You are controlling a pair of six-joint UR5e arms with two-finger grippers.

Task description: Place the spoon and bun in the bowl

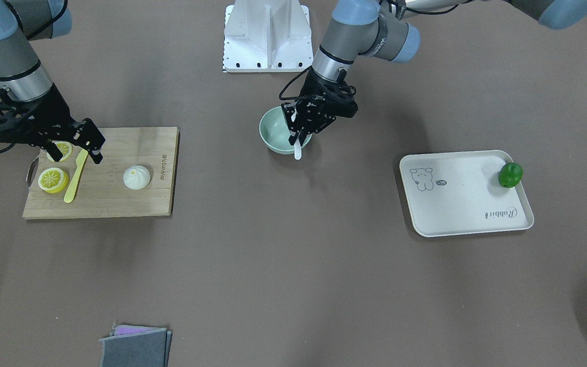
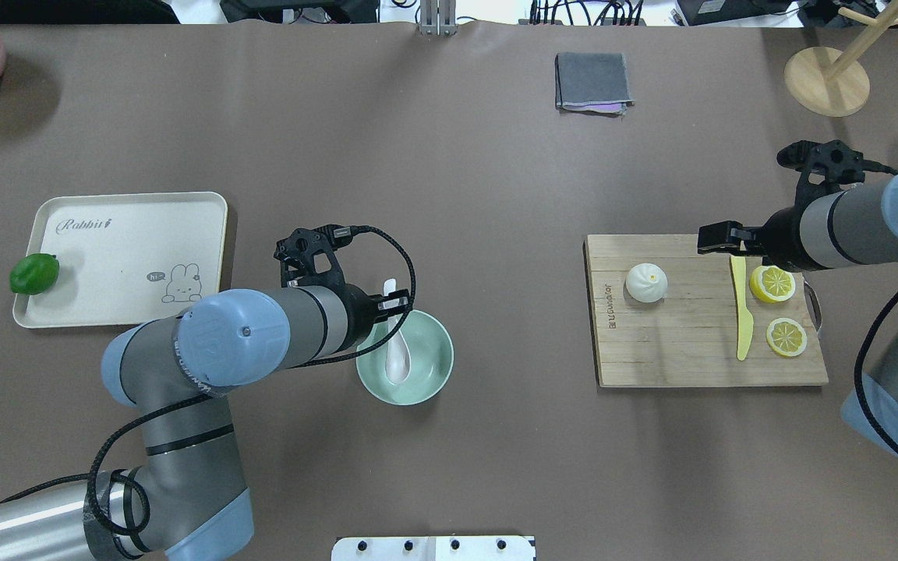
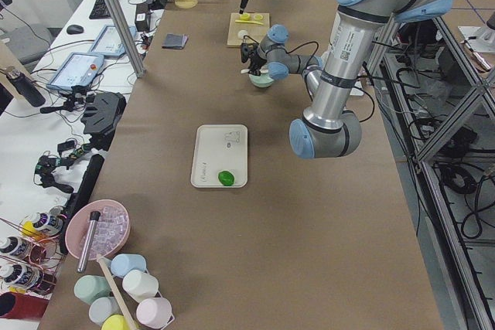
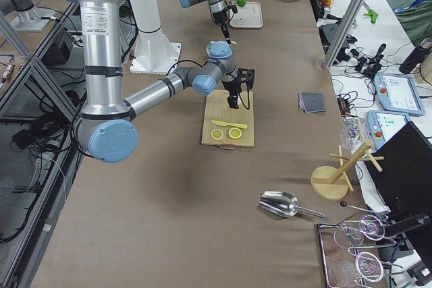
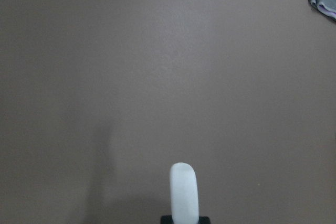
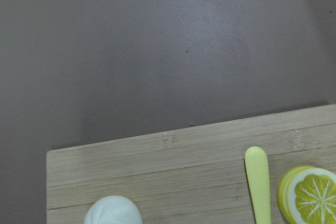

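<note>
The mint-green bowl stands mid-table and also shows in the overhead view. My left gripper hangs over the bowl's rim, shut on the handle of the white spoon. The spoon's scoop rests inside the bowl. The handle tip shows in the left wrist view. The white pleated bun sits on the wooden cutting board, apart from both grippers. My right gripper is open and empty above the board, by the yellow knife, to the side of the bun.
A yellow plastic knife and two lemon slices lie on the board beside the bun. A cream tray with a green fruit lies on the other side. A grey cloth lies at the table's edge.
</note>
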